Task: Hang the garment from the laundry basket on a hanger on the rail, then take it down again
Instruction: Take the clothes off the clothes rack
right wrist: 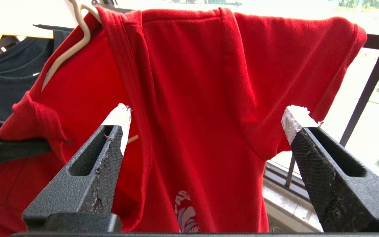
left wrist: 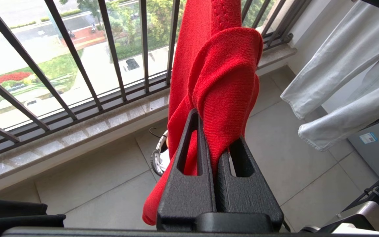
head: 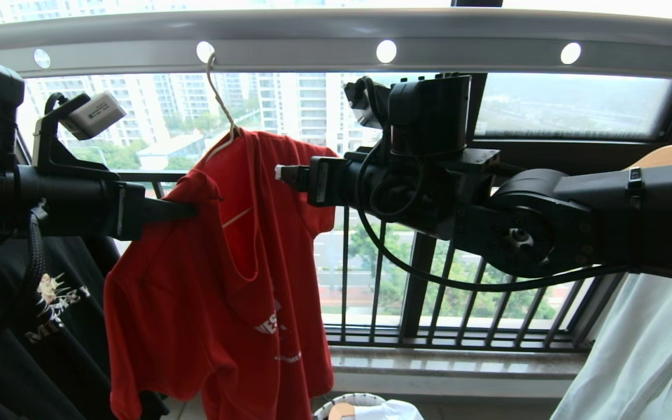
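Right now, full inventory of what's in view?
garment: 1, red, on the hanger, one fold pinched by the left claw
hanger: 1, cream-white, hooked in a rail hole
rail: 1, grey, across the top
laundry basket: 1, whitish rim, on the floor below
black T-shirt: 1, hanging at left
pale garment: 1, bluish white, hanging at right
wood hangers: 3, light, one far right, one at left, one in the basket
window railing: 1, black, behind
left claw: shut on the garment
right claw: open, before the garment
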{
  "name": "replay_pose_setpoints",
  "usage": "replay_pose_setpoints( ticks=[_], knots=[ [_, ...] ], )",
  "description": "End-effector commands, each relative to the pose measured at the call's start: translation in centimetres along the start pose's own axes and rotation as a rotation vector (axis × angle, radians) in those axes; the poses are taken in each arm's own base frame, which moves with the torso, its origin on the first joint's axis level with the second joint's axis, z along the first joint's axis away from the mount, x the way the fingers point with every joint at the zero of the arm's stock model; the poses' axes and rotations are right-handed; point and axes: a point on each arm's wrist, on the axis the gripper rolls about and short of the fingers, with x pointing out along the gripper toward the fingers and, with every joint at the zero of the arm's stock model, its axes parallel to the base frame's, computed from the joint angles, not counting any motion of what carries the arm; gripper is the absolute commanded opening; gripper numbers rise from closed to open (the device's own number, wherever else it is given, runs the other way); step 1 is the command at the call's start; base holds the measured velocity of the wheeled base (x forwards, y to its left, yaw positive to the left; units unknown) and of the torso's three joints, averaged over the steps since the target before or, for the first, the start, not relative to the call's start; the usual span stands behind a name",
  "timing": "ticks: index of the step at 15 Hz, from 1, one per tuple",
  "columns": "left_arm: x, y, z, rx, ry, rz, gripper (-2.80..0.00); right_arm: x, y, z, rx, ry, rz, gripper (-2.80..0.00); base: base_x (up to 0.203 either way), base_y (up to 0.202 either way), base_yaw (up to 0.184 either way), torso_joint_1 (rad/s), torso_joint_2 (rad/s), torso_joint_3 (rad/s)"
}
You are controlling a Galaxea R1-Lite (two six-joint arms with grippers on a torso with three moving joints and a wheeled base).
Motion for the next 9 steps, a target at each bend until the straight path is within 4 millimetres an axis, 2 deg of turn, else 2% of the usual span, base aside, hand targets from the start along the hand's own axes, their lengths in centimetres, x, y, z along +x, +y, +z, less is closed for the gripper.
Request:
replay_pose_setpoints(
  ticks=[1, 3, 6, 9],
  knots=[
    [-0.2, -0.2, 0.0, 0.002, -0.002, -0.004, -2.80, 2.8, 0.1, -0.6, -0.019, -0.016, -0.004, 0.00, 0.000, 0.000, 0.000, 0.000, 0.00, 0.000],
    [-0.4, -0.3, 0.0, 0.005, -0.007, -0.004, -2.80, 4.0, -0.1, -0.5, -0.031, -0.038, -0.007, 0.00, 0.000, 0.000, 0.000, 0.000, 0.00, 0.000],
    [-0.5, -0.3, 0.0, 0.007, -0.010, -0.004, -2.80, 5.0, -0.2, -1.1, -0.037, -0.037, -0.011, 0.00, 0.000, 0.000, 0.000, 0.000, 0.00, 0.000],
    [-0.7, -0.4, 0.1, 0.010, -0.015, -0.003, -2.80, 5.8, -0.7, -0.7, -0.038, -0.064, -0.019, 0.00, 0.000, 0.000, 0.000, 0.000, 0.00, 0.000]
  ],
)
